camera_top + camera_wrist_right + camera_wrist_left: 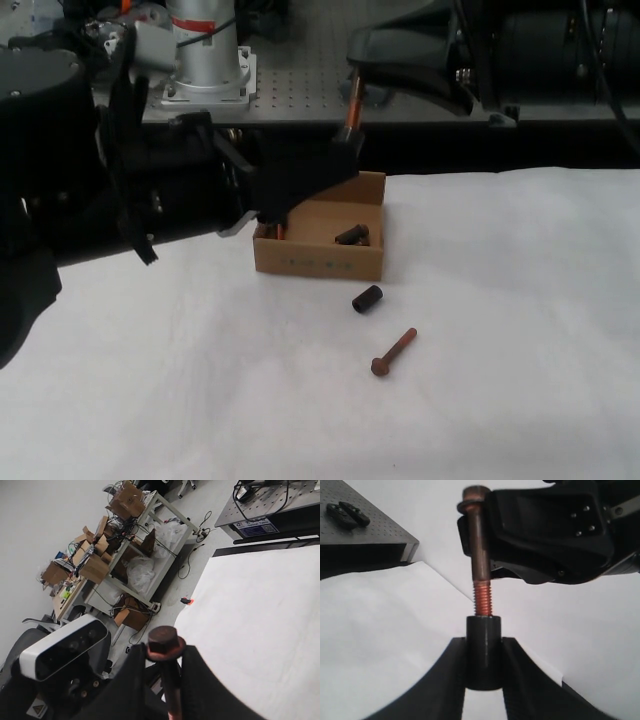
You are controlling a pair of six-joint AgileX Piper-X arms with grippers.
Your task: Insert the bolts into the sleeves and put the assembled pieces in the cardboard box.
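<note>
Left gripper: clamped on black sleeve.
Right gripper: clamped on copper bolt, threaded tip at the sleeve's mouth.
Cardboard box: frame centre, dark piece inside.
Loose sleeve, loose bolt: white cloth, below box.

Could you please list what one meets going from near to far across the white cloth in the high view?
loose bolt → loose sleeve → cardboard box, with a dark piece lying inside it → perforated metal table beyond the cloth.
</note>
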